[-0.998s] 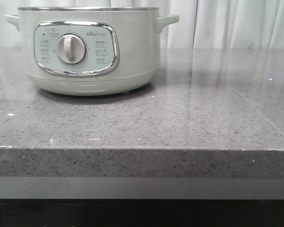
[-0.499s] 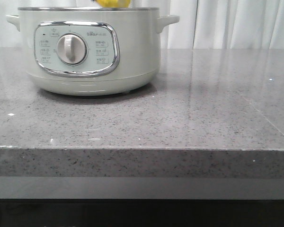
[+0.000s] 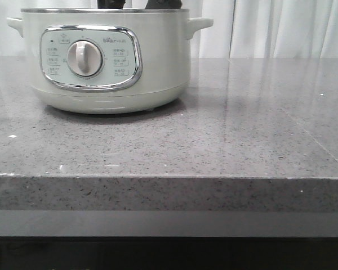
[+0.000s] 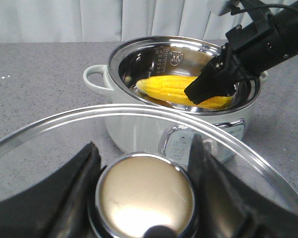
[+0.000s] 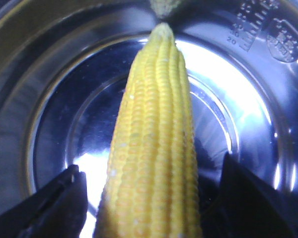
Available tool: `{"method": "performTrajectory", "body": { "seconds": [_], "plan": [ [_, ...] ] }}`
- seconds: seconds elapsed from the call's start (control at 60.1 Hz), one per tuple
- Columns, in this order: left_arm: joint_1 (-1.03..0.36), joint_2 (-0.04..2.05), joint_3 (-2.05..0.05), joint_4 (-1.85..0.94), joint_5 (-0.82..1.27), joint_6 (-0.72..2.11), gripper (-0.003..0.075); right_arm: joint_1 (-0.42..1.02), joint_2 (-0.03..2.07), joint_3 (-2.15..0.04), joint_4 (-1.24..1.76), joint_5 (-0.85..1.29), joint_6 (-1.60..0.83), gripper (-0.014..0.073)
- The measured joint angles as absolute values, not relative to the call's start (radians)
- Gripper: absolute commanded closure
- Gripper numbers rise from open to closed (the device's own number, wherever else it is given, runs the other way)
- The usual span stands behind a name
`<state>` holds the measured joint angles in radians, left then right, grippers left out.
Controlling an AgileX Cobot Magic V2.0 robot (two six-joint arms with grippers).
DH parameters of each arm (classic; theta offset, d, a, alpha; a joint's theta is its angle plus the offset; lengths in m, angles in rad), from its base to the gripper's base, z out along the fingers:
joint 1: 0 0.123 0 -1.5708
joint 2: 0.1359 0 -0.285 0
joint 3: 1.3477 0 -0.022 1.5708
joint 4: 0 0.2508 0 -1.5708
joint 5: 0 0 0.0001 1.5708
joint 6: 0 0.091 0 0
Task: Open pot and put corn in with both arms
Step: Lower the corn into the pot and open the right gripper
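The pale cream-green pot [image 3: 158,56] stands open at the back left of the counter. The corn [image 4: 171,88] lies inside its steel bowl [image 5: 54,99]; the front view hides it below the rim. My right gripper [image 5: 150,168] is open inside the pot, its fingers either side of the corn [image 5: 154,163] with a gap on each side. It also shows over the corn's thick end in the left wrist view [image 4: 211,89] and as dark parts above the rim [image 3: 136,4]. My left gripper [image 4: 144,146] is shut on the brass knob [image 4: 145,196] of the glass lid [image 4: 39,144], held away from the pot [image 4: 134,129].
The grey speckled stone counter [image 3: 214,146] stretches right of the pot, with its front edge [image 3: 169,177] near me. White curtains [image 3: 281,28] hang behind. The pot's side handles [image 3: 200,23] stick out at rim height.
A second ago nothing showed above the rim. Half a second ago the yellow corn showed there. Now the corn has gone down below the rim and dark gripper parts show above it.
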<state>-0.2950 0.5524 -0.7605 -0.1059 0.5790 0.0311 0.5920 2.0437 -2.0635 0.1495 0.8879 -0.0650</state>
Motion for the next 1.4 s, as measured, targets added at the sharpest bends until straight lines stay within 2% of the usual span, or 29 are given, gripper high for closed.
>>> {"method": "performTrajectory", "body": {
  "seconds": [0.216, 0.383, 0.732, 1.014, 1.397],
  "plan": [
    [-0.295, 0.552, -0.760, -0.106, 0.579, 0.031, 0.0500, 0.592, 1.978, -2.058, 0.149, 0.924, -0.065, 0.0000],
    [-0.295, 0.552, -0.760, -0.106, 0.579, 0.031, 0.0500, 0.581, 1.825, -1.950, 0.149, 0.895, -0.065, 0.0000],
    [-0.295, 0.552, -0.760, -0.106, 0.579, 0.031, 0.0500, 0.540, 1.375, -1.394, 0.142, 0.644, -0.067, 0.0000],
    [-0.295, 0.552, -0.760, -0.106, 0.579, 0.031, 0.0500, 0.540, 1.030, -1.025, 0.142, 0.484, -0.067, 0.0000],
    [-0.295, 0.552, -0.760, -0.106, 0.579, 0.031, 0.0500, 0.540, 0.717, -0.737, 0.142, 0.411, -0.067, 0.0000]
  ]
}}
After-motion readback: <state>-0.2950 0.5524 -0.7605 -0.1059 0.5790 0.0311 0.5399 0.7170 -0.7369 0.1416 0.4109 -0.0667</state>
